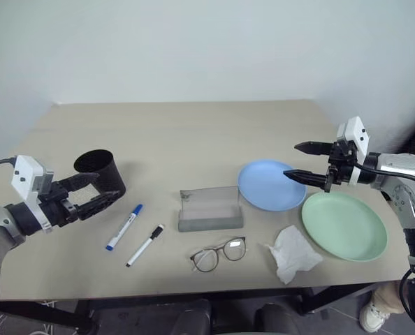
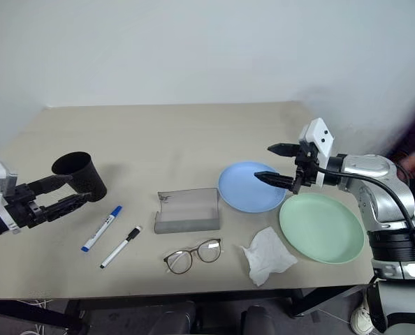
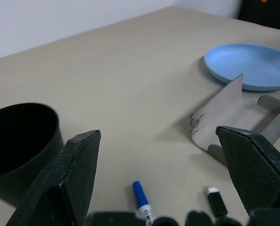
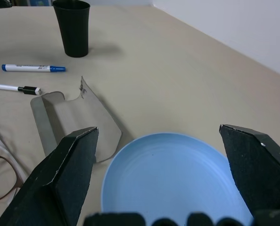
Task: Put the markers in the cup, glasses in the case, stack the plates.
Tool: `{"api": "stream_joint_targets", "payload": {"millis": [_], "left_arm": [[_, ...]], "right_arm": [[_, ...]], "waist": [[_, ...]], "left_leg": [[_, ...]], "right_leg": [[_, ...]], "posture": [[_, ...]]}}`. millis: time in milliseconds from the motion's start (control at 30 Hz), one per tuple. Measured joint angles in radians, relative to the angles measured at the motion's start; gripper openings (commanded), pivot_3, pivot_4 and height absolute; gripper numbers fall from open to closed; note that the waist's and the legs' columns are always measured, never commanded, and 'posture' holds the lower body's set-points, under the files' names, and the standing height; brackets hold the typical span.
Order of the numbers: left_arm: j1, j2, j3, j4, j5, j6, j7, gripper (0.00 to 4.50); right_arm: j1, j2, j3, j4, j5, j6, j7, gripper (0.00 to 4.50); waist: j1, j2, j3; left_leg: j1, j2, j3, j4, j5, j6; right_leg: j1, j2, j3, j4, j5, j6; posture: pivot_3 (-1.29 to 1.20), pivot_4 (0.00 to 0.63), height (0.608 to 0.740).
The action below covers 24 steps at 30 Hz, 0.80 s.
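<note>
**Nothing sorted yet: risks and a count**

While both hands hang open and empty above the desk (image 1: 193,132), every item of the task lies unsorted, so the hazards are all ahead.

Nearest the front edge lie the glasses (image 1: 219,254), lenses toward the robot, with a crumpled tissue (image 1: 292,254) just beside them on the right. Thin wire frames could bend or slip if pinched off-centre, and a low sweep might drag the tissue along. Slightly further back, the blue-capped marker (image 1: 124,227) and the black-capped marker (image 1: 145,245) lie flat and near each other; I judge that closing on one could nudge or roll the other. The case (image 1: 209,209) sits mid-desk, lid standing up, and a bump on that lid might shut it or push the box.

The left hand (image 1: 96,192), fingers spread wide, hovers close to the cup (image 1: 103,172); a careless reach could tip this tall cup. The right hand (image 1: 300,161), also spread wide, hovers over the near rim of the blue plate (image 1: 269,185), which is just beside the green plate (image 1: 344,225). A shallow rim gives little to grip, so a lifted plate may slide out.

Count: two markers, one cup, one pair of glasses, one case, two plates, one tissue.
</note>
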Motion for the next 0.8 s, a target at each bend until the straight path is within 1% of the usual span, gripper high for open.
{"api": "stream_joint_targets", "payload": {"millis": [333,467,600,800], "left_arm": [[-0.013,-0.015,-0.021,-0.011,-0.004,0.015,0.014,4.15],[-0.033,-0.014,-0.045,-0.011,-0.007,0.021,0.006,4.15],[-0.068,-0.014,-0.072,0.021,-0.001,0.018,-0.001,4.15],[-0.121,-0.010,-0.126,0.037,0.000,0.020,-0.031,4.15]], "right_arm": [[0.027,-0.005,-0.001,-0.023,0.006,0.034,0.002,4.46],[0.038,-0.038,-0.016,-0.024,0.004,0.031,0.008,4.46],[0.085,-0.057,-0.038,-0.035,0.004,0.033,0.003,4.46],[0.168,-0.075,-0.051,-0.104,0.006,0.055,-0.014,4.46]], "waist": [[0.000,0.000,0.000],[0.000,0.000,0.000],[0.001,0.000,0.000],[0.000,-0.001,0.000]], "left_leg": [[0.000,0.000,0.001,0.000,0.000,0.000],[0.000,0.000,0.002,0.000,0.000,0.000],[0.000,0.001,0.003,0.000,0.000,0.000],[0.000,0.002,0.006,0.001,0.000,0.000]], "right_leg": [[0.000,0.000,0.001,0.000,0.000,0.000],[0.000,0.000,0.001,0.000,0.000,0.000],[0.000,0.000,0.001,0.000,0.000,0.000],[-0.001,0.000,0.002,0.000,0.000,0.001]], "posture": [[0.00,0.000,0.704],[0.00,0.000,0.704],[0.00,0.000,0.704],[0.00,0.000,0.704]]}}
